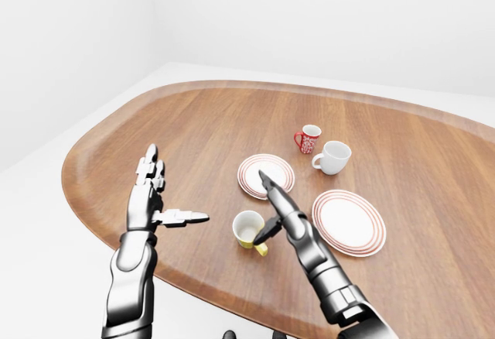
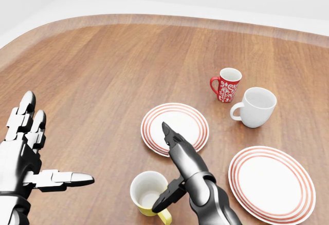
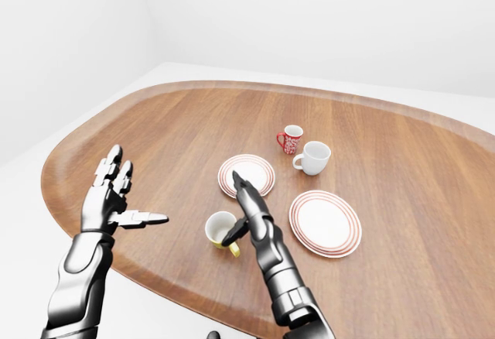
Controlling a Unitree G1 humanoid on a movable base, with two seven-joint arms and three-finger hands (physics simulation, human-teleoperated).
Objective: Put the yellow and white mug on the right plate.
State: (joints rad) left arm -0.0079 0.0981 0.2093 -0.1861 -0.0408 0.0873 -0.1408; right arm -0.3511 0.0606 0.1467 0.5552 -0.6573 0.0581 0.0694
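The yellow and white mug (image 2: 146, 191) stands upright on the wooden table (image 2: 103, 71), low in the head view, its handle toward the bottom right. The right plate (image 2: 272, 183), white with red rings, lies to its right. My right hand (image 2: 172, 158) is open right beside the mug, fingers pointing up the view over the left plate (image 2: 175, 127), thumb against the mug's right rim. My left hand (image 2: 38, 153) is open and empty, well left of the mug.
A red patterned mug (image 2: 226, 84) and a white mug (image 2: 256, 107) stand above the right plate in the head view. The table's curved edge (image 1: 116, 238) runs near the bottom left of the left-eye view.
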